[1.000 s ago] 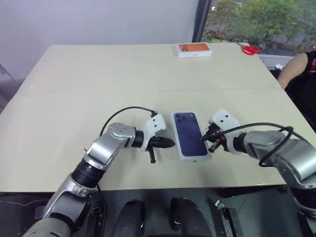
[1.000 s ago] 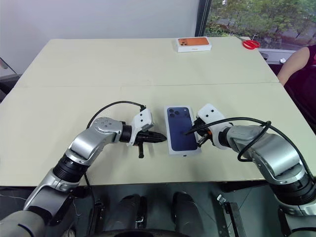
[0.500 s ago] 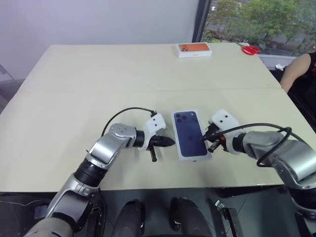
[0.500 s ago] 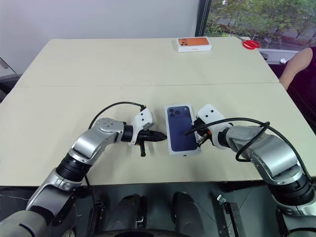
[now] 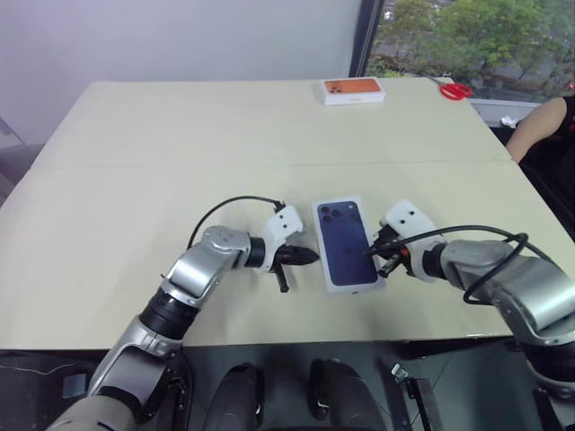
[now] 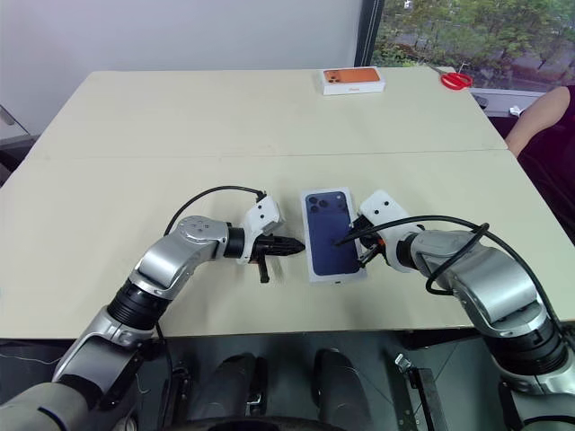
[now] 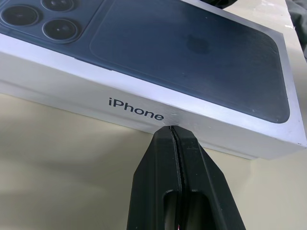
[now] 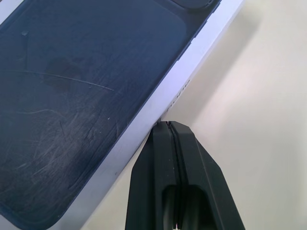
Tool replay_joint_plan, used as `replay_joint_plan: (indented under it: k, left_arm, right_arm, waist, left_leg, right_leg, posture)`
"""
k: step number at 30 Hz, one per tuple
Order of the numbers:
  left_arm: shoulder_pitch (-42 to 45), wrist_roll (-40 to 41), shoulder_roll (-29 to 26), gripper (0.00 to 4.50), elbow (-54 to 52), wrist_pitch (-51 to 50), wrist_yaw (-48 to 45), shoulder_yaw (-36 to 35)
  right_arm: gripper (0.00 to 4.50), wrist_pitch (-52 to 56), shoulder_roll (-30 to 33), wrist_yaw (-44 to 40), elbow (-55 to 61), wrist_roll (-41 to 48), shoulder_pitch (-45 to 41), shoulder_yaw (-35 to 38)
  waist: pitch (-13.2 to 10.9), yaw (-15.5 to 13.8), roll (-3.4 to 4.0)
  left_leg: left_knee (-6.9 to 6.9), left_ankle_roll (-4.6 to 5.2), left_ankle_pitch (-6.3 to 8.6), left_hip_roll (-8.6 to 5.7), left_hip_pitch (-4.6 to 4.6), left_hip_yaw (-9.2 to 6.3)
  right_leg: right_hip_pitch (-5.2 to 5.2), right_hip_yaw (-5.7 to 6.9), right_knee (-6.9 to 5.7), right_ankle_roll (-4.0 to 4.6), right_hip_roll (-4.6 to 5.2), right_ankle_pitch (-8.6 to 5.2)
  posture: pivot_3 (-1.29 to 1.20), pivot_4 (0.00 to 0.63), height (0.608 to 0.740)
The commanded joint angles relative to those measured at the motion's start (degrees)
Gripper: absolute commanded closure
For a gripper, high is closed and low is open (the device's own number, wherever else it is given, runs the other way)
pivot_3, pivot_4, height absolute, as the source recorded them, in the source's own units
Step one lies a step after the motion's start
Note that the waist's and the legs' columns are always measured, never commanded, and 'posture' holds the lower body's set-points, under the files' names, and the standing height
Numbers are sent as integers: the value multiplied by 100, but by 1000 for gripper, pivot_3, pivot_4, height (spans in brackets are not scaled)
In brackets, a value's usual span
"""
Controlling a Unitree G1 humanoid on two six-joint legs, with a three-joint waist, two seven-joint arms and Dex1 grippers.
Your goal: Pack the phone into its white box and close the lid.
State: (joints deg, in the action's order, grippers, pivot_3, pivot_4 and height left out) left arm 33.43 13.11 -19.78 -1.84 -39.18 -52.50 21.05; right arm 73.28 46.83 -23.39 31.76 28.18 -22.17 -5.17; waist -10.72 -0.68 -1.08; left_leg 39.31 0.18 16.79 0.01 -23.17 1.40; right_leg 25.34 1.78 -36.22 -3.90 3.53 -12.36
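So the lid [image 5: 347,244] is already down over the white box, dark blue phone picture facing up, sitting flat near the front edge of the desk [image 5: 135,162]. The phone itself can't be seen, so no telling from here where it is.

Both pincers are clenched tight with nothing in them. The left pincer [image 7: 171,130] has its tips touching the long side of the lid, right under the "iPhone" lettering. The right pincer [image 8: 167,125] is pressed up against the opposite long side, tips meeting the white edge. So the closed box sits squeezed between the two, one on each flank.

Compared to a second ago, honestly almost nothing changed. The box is in the same spot and both pincers are at the same sides. The left elbow looks a touch more tucked in, that's about it.

Far end of the desk there's another box with an orange phone picture [image 5: 354,90], and red scissors [image 5: 456,91] over by the window. A person's arm [image 5: 535,126] shows at the right edge.
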Motion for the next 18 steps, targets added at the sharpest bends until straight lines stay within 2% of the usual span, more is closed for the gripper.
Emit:
replay_joint_plan:
  k: [1, 9, 18]
  left_arm:
    - [49, 110, 93, 4500, -66, 101, 30, -141]
    - [122, 188, 211, 4500, -23, 24, 83, -307]
    - [75, 165, 90, 4500, -32, 48, 4, -354]
  right_arm:
    - [4483, -77, -81, -94, 110, 0, -18, 47]
    - [4483, -107, -193, -102, 17, -91, -150, 88]
    - [4483, -123, -95, -186, 11, -196, -50, 122]
  waist:
    - [0, 1, 0]
    - [0, 2, 0]
    - [0, 3, 0]
  left_leg:
    - [0, 0, 0, 0, 0, 0]
    - [0, 0, 0, 0, 0, 0]
    - [0, 0, 0, 0, 1, 0]
  right_leg:
    - [0, 0, 0, 0, 0, 0]
    - [0, 1, 0, 0, 0, 0]
    - [0, 1, -1, 0, 0, 0]
  posture:
    - [0, 150, 740]
    - [0, 150, 740]
    - [0, 150, 740]
